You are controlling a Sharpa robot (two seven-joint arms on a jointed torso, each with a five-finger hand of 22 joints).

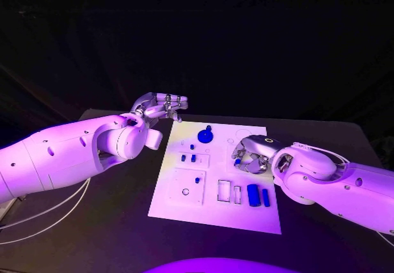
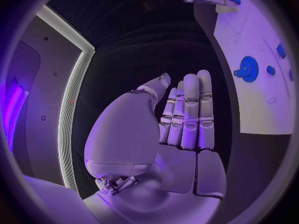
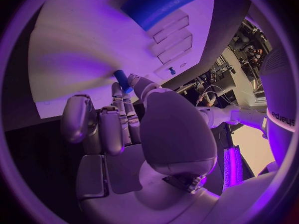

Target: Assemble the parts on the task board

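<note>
Pinching a small blue peg [image 3: 122, 81] in my right hand [image 1: 250, 156] over the task board [image 1: 185, 207]; left hand [image 1: 161, 106] open, off the far-left corner.

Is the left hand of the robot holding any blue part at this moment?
No, the left hand is flat with fingers straight and together, and nothing lies in it; the blue gear sits apart on the task board.

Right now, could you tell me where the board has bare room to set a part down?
The task board is bare along its near edge, below the slots. Other spots are taken: gear, blue bars, and the right hand pinching a small blue part.
</note>
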